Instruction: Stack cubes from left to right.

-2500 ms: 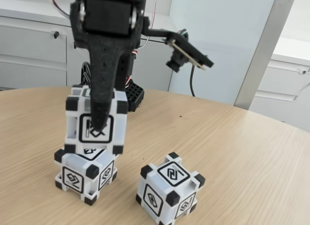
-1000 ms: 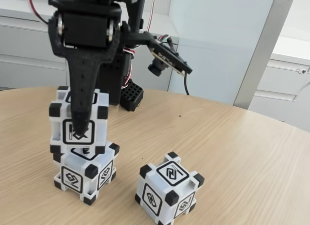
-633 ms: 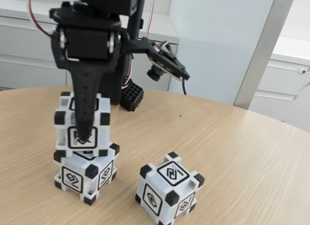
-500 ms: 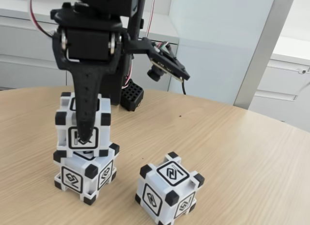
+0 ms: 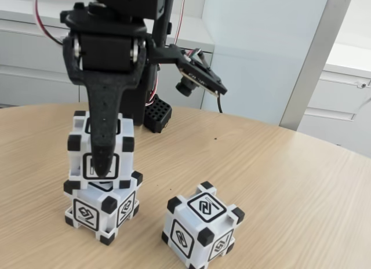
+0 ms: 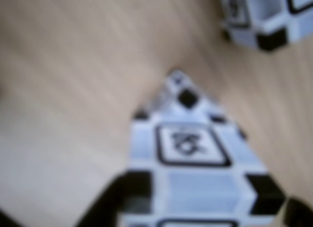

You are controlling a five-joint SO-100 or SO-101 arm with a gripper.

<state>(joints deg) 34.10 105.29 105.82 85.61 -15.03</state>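
Two black fingers of the hand (image 5: 103, 167) are opening around the upper cube (image 5: 99, 155), one finger running down its front face in the fixed view, the other hidden behind it. That cube sits on the lower cube (image 5: 101, 210), which I take as the landmark; whether their faces fully touch I cannot tell, though little or no gap shows. The upper one looks turned slightly against the lower one's edges.

To finish this placing well, I would let the upper cube settle flat with its black corners over those of the lower cube, then finish spreading the fingers gently and lift straight up, so nothing drags sideways.

To the right of the lower cube in the fixed view, apart from it on the wooden worktop (image 5: 278, 182), rests the third cube (image 5: 201, 228), not yet stacked. In the blurred wrist view the upper cube (image 6: 193, 153) fills the foreground. Behind the lower cube stands the arm's base (image 5: 153, 106). Nothing blocks the path between the stack and the third cube.
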